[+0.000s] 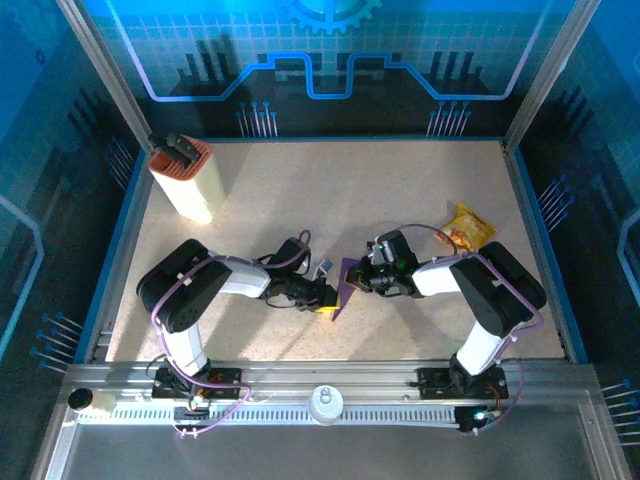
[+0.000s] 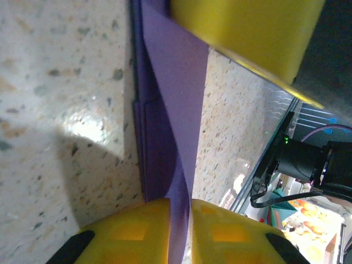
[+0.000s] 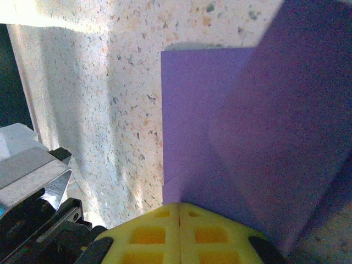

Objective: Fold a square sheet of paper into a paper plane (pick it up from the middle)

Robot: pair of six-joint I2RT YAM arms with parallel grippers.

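**Left claw [image 1: 326,298] part open around and right claw [image 1: 363,278] clamped on the square sheet of paper [image 1: 347,284]**

The left claw's yellow pads [image 2: 132,234] are part open around the sheet, which passes through the thin slot between them. The right claw is clenched, its pads [image 3: 148,239] meeting on the sheet's near edge. From above, the sheet sits directly between the two claws, so neither arm is nearer; only the right claw has it. From the left claw the paper runs straight ahead as a long, narrow folded strip, its long axis aimed at the right claw's yellow finger [image 2: 247,33] at the far end. Ahead of the right claw one panel lies flat over the counter [image 3: 110,82], while a flap to its right rises. The next crease likely turns on that shared line.
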